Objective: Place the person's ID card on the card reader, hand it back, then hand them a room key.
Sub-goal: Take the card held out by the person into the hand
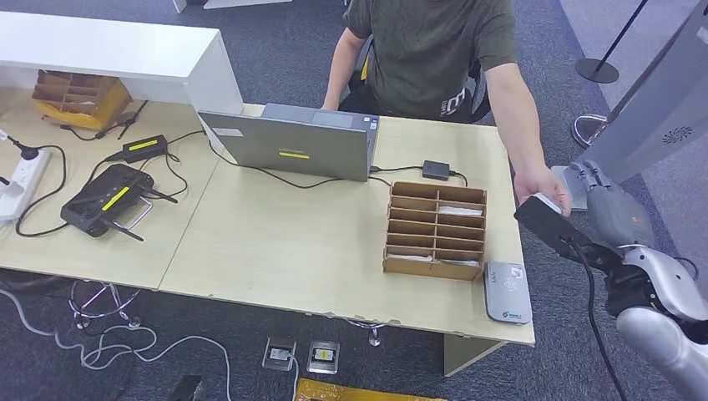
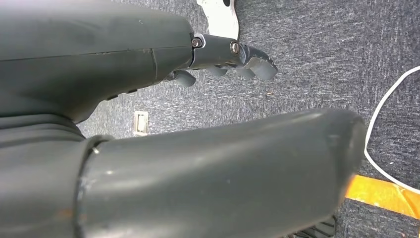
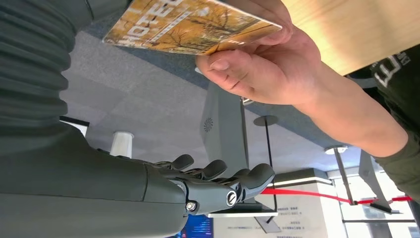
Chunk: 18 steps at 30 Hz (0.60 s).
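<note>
A person's hand [image 3: 262, 64] pinches an orange picture card printed HOTEL [image 3: 188, 25], the room key. In the head view that hand [image 1: 543, 185] holds the card [image 1: 548, 201] past the table's right edge, right beside my right hand [image 1: 614, 213]. My right hand [image 3: 208, 186] has its fingers stretched out and apart, away from the card, with nothing between them. The grey card reader [image 1: 507, 292] lies on the table's near right corner with nothing on it. My left hand [image 2: 223, 57] hangs over the carpet, holding nothing, fingers loosely extended.
A cardboard slotted box [image 1: 436, 230] with cards in it stands left of the reader. A laptop [image 1: 292, 142] sits in front of the seated person. A radio controller [image 1: 108, 199], power strip and cables lie at the left. A grey kiosk [image 1: 659, 125] stands to my right.
</note>
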### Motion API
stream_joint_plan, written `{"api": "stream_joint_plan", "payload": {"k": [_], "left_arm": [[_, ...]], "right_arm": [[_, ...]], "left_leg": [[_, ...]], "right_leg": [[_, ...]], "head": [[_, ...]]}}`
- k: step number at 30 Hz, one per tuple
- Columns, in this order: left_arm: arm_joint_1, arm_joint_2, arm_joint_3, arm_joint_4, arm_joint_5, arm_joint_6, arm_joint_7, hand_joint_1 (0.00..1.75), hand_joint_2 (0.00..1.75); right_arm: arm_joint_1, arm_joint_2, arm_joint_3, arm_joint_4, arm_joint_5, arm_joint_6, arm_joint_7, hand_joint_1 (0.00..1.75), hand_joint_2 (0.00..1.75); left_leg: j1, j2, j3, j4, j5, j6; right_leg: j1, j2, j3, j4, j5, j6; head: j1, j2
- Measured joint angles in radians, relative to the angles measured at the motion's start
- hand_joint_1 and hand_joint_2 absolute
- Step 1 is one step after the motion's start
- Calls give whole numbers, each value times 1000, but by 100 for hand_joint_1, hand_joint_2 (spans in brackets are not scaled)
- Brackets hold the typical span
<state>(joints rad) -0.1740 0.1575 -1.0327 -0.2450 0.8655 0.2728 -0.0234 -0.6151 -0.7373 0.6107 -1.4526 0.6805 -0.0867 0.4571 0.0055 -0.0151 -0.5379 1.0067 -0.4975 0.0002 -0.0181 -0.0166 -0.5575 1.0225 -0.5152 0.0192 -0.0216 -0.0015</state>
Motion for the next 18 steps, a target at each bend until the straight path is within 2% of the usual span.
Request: {"api": "stream_joint_plan", "payload": {"k": [18], "left_arm": [[-2,0,0,0,-17,-1,16,0,0]], "right_arm": [[8,-2,4,48,39,-6,8,0,175]], "left_leg": [[0,1,1,0,0,0]], "right_leg": [[0,1,0,0,0,0]], "head": [[0,0]]}}
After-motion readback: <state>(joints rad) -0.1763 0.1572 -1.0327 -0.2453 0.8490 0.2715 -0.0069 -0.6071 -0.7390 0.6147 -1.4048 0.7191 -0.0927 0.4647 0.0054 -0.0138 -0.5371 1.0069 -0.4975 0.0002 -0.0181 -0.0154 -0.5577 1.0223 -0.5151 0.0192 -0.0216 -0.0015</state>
